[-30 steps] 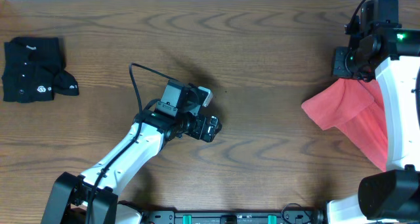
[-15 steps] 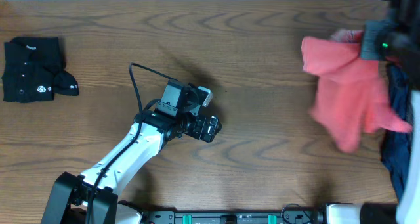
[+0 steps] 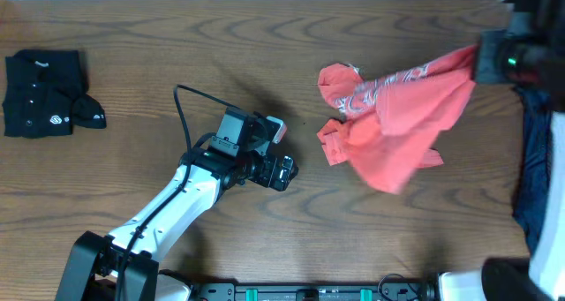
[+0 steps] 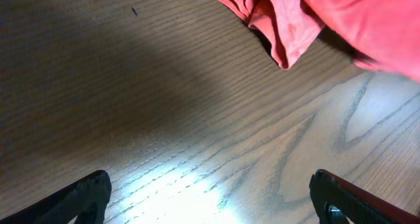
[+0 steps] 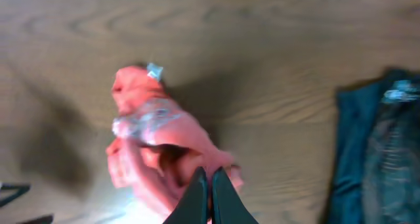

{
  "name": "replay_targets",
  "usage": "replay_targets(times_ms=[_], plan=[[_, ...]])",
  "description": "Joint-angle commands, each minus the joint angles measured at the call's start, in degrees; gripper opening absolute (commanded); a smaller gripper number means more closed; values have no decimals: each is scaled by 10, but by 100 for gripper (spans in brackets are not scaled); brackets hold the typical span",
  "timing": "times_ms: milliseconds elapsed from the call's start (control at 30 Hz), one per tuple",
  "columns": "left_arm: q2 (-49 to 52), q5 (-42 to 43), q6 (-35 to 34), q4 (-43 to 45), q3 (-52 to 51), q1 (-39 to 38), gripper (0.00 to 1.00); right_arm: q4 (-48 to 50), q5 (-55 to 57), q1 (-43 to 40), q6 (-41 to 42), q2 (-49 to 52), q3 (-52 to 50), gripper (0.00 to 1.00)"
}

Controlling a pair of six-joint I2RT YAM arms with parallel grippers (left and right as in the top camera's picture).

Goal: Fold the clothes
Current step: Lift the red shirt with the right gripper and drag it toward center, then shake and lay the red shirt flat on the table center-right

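– Arms first: how do they stand?
– From the near-left corner the left arm (image 3: 168, 204) reaches to the middle of the brown wooden bench (image 3: 132, 36). Its left tool (image 3: 284, 170) is low over the wood, with its fingers (image 4: 85, 196) spread wide and nothing between them. The right arm (image 3: 530, 54) is at the far-right edge. Its right tool (image 5: 209, 184) is pressed together, pinching the soft coral-red T-shirt (image 3: 397, 116).
– What differs from a moment ago?
– Half a second back the T-shirt hung bunched near the right edge. Now it stretches leftward to the bench's middle with its white lettering showing. I cannot tell whether its loose end touches the wood. The left arm has not moved.
– And the other clothes?
– At the far left lies the folded black buttoned shirt (image 3: 42, 94), and along the right edge lies the dark blue garment (image 3: 530, 177).
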Motion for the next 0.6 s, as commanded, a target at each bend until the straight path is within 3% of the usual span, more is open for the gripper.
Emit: replay_targets(times_ms=[0,567], plan=[[2,-5,5,3,11,16,98,2,-29,37,-14,32,2,1],[-80,-5,-19,-26,11,210,98,139,-27,347,-14,68,2,1]])
